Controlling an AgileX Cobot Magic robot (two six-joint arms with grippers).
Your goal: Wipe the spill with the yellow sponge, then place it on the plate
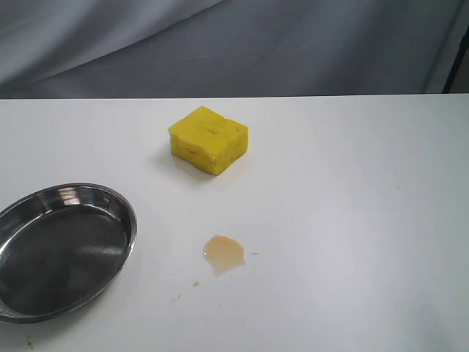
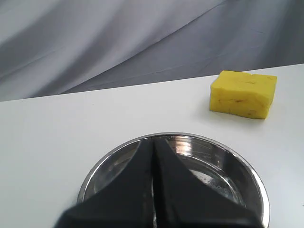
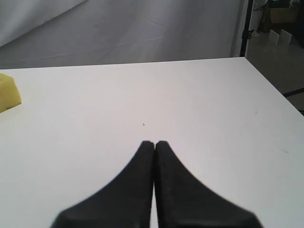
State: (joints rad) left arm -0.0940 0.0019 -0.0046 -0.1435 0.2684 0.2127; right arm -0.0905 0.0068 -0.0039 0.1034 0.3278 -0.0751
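The yellow sponge (image 1: 209,139) lies on the white table toward the back, left of centre; the left wrist view shows it too (image 2: 243,93), and its corner shows in the right wrist view (image 3: 8,96). The amber spill (image 1: 223,254) sits nearer the front, with tiny specks to its left. The steel plate (image 1: 126,213) rests empty at the front left. My left gripper (image 2: 153,140) is shut and hangs over the plate (image 2: 102,161). My right gripper (image 3: 154,143) is shut over bare table, far from the sponge. Neither gripper appears in the exterior view.
A grey cloth backdrop (image 1: 234,44) hangs behind the table's far edge. A dark stand (image 3: 246,28) rises past the table's corner in the right wrist view. A tiny speck (image 1: 399,188) marks the white table on the right.
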